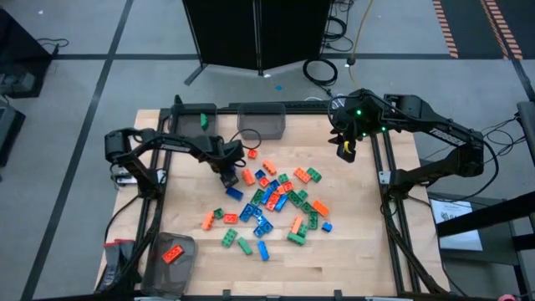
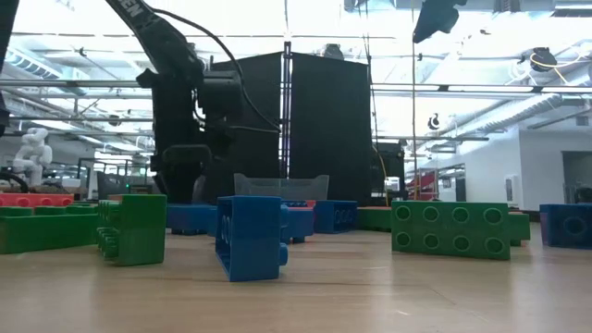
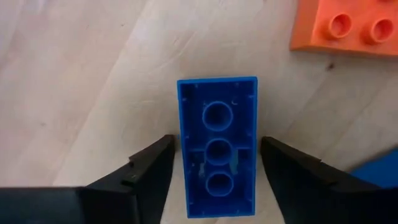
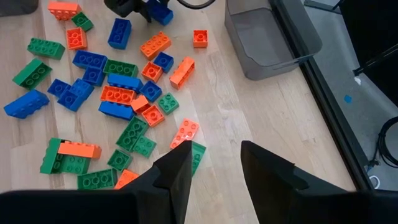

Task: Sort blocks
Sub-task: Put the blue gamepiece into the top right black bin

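Several orange, green and blue studded bricks [image 1: 276, 201] lie scattered on the middle of the wooden table. My left gripper [image 3: 217, 143] is low over the pile's far left edge and open. One finger stands on each long side of a blue brick [image 3: 217, 146], with a narrow gap on both sides. The brick lies on the table with its hollow underside up. An orange brick [image 3: 354, 25] lies just beyond it. My right gripper [image 1: 345, 149] hangs open and empty above the table's far right part; it also shows in its own wrist view [image 4: 214, 155].
Two translucent grey bins stand at the far edge, one [image 1: 261, 123] in the middle and one [image 1: 194, 117] to its left holding a green brick [image 1: 203, 121]. A third bin [image 1: 171, 255] at the near left corner holds an orange brick [image 1: 173, 254]. Bare wood lies along the near edge.
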